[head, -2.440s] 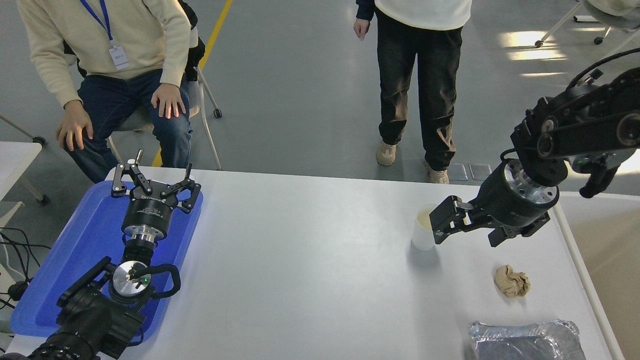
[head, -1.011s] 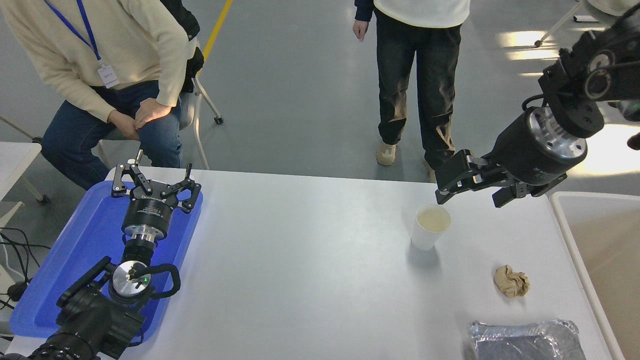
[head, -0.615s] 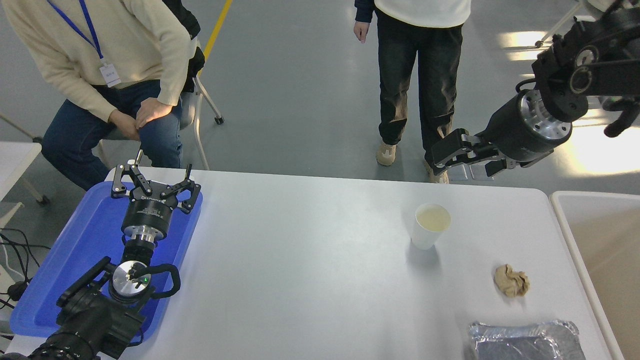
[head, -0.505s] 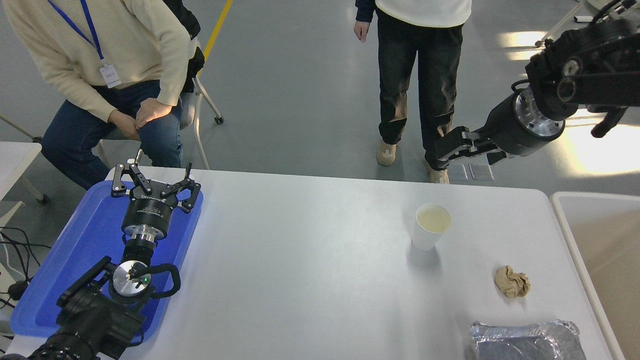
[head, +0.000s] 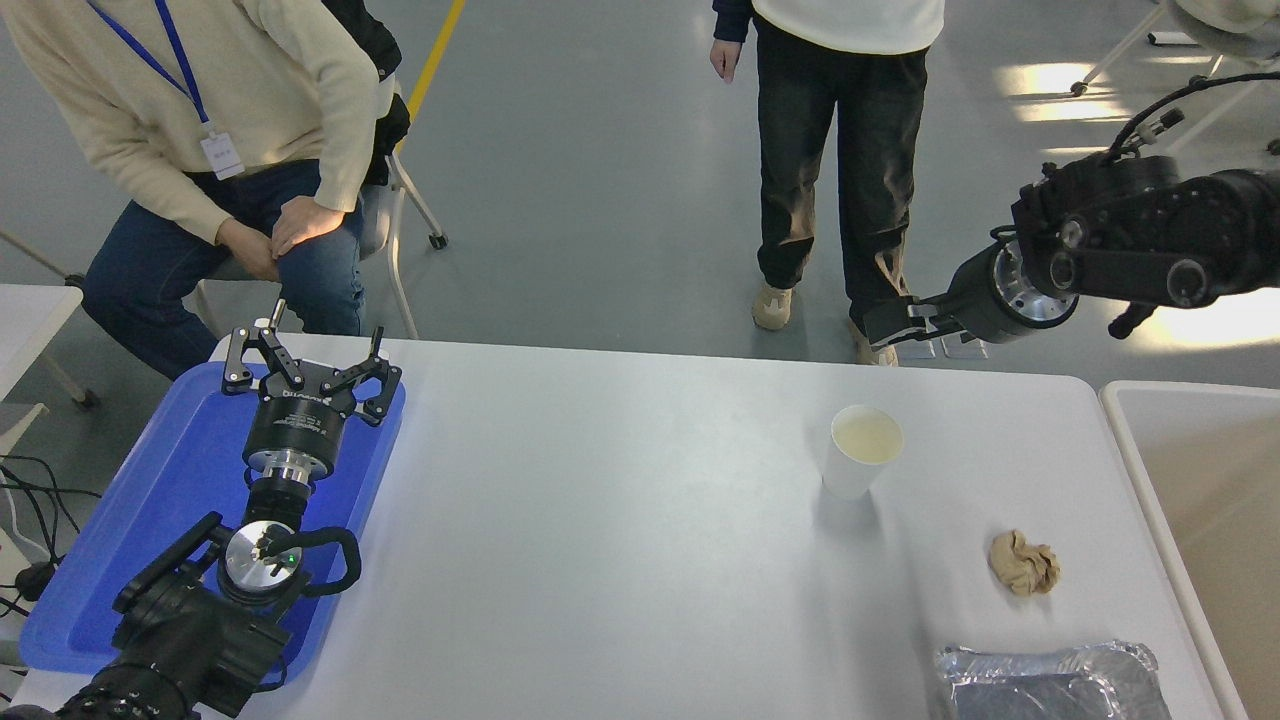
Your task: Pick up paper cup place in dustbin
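The white paper cup (head: 860,455) stands upright on the white table (head: 600,540), right of the middle, with its cream inside showing. My right gripper (head: 890,325) hangs in the air beyond the table's far edge, above and behind the cup and well apart from it, holding nothing. The off-white dustbin (head: 1200,450) stands off the table's right end, cut off by the picture edge. My left gripper (head: 305,365) is parked open over the blue tray (head: 110,540) at the lower left.
A crumpled tan paper ball (head: 1022,562) lies to the front right of the cup. A shiny foil tray (head: 1050,680) sits at the front right corner. One person (head: 200,120) sits at the far left, and another (head: 840,150) stands behind the table.
My right gripper has stayed at about the same height and moved back past the table's far edge. The cup stays upright in place. The seated person has brought both hands together.
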